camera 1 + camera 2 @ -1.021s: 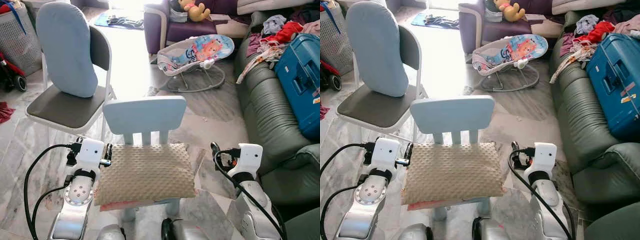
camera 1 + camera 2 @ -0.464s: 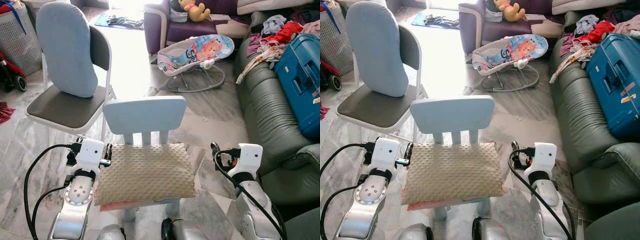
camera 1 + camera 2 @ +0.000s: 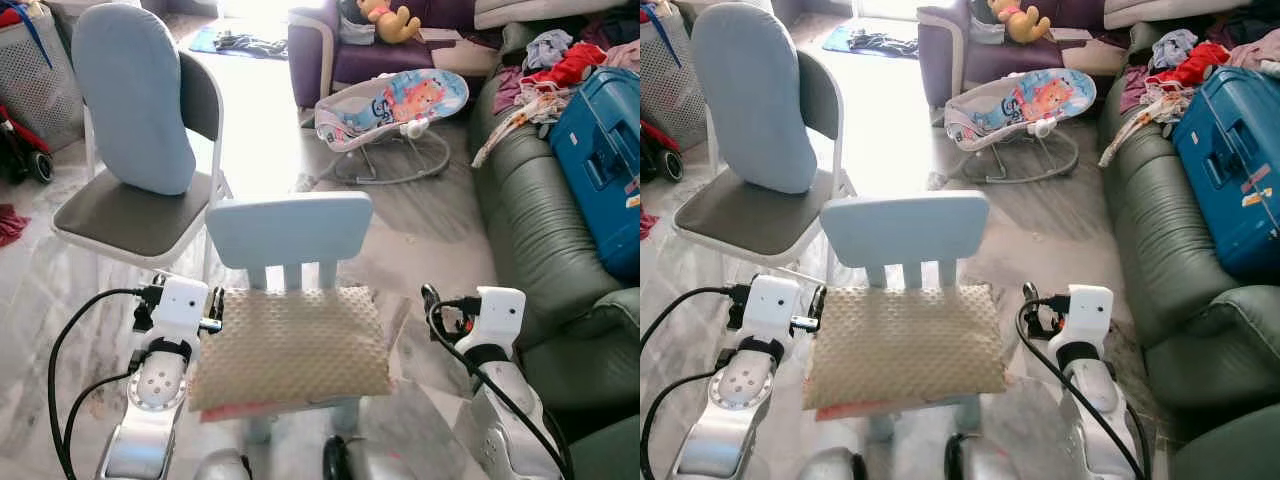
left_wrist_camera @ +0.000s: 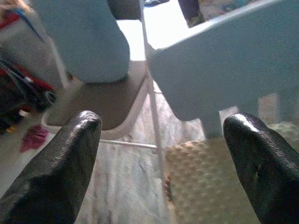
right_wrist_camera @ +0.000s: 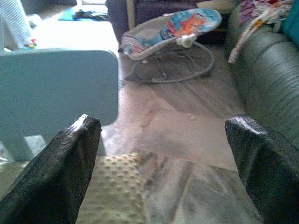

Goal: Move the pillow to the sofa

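Note:
A beige dotted pillow [image 3: 290, 343] lies flat on the seat of a small light-blue child's chair [image 3: 288, 228] right in front of me. My left gripper [image 3: 213, 305] is at the pillow's left edge and my right gripper [image 3: 432, 303] stands a little off its right edge. Both are open, with wide gaps between the black fingers [image 4: 60, 172] and fingers [image 5: 58, 172] in the wrist views, and nothing is held. The pillow's corner [image 4: 201, 182] shows between the left fingers. The dark green sofa [image 3: 545, 240] runs along the right side.
A blue suitcase [image 3: 605, 160] and a heap of clothes [image 3: 545, 70] lie on the sofa. A grey folding chair [image 3: 130, 215] with a blue cushion [image 3: 135, 95] stands at left. A baby bouncer [image 3: 395, 110] is on the floor beyond, and a purple armchair [image 3: 380, 40] stands behind it.

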Tool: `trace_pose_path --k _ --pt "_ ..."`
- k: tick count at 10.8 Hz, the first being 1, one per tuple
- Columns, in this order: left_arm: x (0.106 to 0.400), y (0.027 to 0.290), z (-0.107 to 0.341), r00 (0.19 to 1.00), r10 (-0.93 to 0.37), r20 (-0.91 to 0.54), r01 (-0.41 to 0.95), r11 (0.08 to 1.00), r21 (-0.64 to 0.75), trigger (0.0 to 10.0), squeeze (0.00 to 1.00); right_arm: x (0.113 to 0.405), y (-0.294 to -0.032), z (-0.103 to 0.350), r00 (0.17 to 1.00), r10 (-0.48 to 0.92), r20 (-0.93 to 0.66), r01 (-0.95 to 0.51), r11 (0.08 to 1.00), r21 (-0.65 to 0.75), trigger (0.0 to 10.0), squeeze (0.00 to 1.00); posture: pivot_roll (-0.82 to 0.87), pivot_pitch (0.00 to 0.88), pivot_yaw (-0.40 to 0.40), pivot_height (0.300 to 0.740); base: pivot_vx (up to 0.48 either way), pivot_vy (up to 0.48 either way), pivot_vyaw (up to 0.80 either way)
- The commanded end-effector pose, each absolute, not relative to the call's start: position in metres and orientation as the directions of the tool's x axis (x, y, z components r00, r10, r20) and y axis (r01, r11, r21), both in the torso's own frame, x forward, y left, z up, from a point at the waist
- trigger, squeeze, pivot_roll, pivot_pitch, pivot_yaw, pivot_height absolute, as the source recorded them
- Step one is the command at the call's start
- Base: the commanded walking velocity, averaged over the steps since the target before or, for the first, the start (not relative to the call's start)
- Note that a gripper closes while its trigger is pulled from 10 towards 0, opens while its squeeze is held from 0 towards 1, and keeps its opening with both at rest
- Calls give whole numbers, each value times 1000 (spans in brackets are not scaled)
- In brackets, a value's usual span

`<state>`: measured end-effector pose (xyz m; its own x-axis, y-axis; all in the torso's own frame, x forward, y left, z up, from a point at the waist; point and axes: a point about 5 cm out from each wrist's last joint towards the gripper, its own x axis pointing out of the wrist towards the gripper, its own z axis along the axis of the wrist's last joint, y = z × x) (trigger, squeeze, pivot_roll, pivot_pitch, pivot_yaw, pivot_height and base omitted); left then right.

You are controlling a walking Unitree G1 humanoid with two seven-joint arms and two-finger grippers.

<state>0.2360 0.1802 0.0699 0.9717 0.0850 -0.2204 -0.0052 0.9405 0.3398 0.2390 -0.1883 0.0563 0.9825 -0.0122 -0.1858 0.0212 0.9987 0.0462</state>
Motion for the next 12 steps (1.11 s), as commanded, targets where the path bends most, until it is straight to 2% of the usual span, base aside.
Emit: trace_pose_path --k 1,4,7,9,12 --pt "239 184 76 970 140 -199 -65 938 341 10000 0 249 -178 63 988 59 -145 -50 997 67 10000 0 19 130 -59 740 0 0 0" --pt "241 186 79 969 146 -197 -74 940 332 10000 0 253 -171 64 987 97 -129 -87 992 86 10000 0 21 133 -59 740 0 0 0" --pt "242 185 79 969 153 -195 -80 938 337 10000 0 255 -171 64 987 104 -124 -93 992 89 10000 0 19 132 -58 705 0 0 0" --pt "243 185 79 968 158 -195 -85 937 339 10000 0 255 -171 63 986 107 -125 -96 991 90 10000 0 20 132 -57 705 0 0 0" --pt "243 185 79 968 159 -193 -86 936 341 10000 0 256 -170 62 986 115 -122 -104 990 93 10000 0 20 131 -58 650 0 0 0"
